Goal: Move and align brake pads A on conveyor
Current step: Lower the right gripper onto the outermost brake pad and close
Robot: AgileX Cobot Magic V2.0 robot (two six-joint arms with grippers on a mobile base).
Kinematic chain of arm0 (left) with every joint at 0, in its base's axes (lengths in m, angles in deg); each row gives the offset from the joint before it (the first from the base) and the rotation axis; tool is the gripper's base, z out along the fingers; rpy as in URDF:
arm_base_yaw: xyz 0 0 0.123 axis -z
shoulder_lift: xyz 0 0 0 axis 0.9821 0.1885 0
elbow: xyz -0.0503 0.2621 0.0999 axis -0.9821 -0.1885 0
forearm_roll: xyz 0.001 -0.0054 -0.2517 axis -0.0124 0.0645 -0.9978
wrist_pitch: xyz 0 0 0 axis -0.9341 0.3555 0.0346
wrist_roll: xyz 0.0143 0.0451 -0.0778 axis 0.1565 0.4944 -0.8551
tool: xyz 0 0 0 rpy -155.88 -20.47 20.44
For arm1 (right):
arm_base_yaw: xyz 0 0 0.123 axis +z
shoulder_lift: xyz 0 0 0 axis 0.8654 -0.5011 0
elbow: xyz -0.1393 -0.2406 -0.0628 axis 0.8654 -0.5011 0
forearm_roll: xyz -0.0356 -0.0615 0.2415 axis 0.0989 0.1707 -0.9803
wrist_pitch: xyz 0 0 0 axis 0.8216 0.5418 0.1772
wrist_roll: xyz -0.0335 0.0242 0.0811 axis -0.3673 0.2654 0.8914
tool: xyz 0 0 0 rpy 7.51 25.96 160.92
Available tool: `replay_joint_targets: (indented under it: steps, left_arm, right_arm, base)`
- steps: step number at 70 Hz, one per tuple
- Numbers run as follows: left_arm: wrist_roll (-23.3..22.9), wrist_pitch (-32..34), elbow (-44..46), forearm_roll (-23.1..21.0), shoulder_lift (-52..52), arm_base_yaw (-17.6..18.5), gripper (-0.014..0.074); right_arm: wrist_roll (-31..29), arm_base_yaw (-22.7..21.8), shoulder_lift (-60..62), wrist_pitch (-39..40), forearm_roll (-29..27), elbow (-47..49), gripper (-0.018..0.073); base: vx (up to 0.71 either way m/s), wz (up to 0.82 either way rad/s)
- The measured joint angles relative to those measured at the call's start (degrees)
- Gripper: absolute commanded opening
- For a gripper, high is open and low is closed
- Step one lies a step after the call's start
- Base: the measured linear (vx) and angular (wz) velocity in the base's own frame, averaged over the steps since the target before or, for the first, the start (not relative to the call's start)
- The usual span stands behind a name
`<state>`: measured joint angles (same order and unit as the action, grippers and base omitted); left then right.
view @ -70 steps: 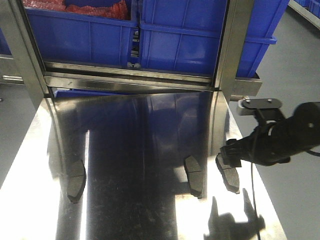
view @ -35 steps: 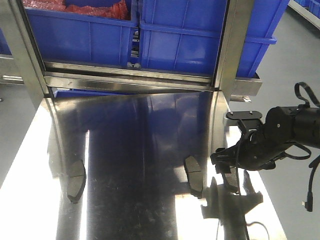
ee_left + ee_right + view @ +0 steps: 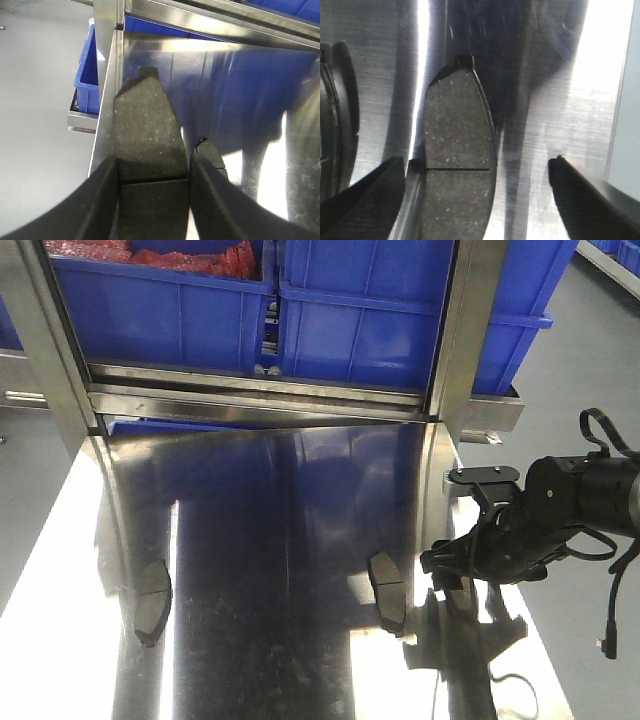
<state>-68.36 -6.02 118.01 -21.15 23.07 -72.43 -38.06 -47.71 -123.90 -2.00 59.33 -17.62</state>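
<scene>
The left gripper (image 3: 152, 160) is clamped tight on the held pad (image 3: 145, 125), grey gritty face up with the centre groove right at the fingertips, seen against the left edge of the steel bench (image 3: 165, 55). The right gripper (image 3: 476, 160) is spread wide (nothing gripped), straddling the flat pad (image 3: 457, 145), which is speckled grey with its groove across and lies on the bench. Out front, the middle pad (image 3: 388, 590) and left pad (image 3: 150, 602) sit on the bench, well apart.
</scene>
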Motion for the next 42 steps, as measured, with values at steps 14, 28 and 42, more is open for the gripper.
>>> replay_joint_targets:
  steps: [14,28,42]
  left_arm:
    - [0.00,0.00,0.00,0.00,0.00,0.00,0.0174]
    - [0.00,0.00,0.00,0.00,0.00,0.00,0.0174]
    - [0.00,0.00,0.00,0.00,0.00,0.00,0.0174]
  right_arm:
    - [0.00,0.00,-0.31,0.12,0.32,0.15,0.0333]
    - [-0.36,0.00,-0.43,0.24,-0.50,0.15,0.0135]
    - [-0.36,0.00,-0.43,0.06,-0.50,0.15,-0.0003]
  base:
    - [0.00,0.00]
    - [0.00,0.00]
    - [0.00,0.00]
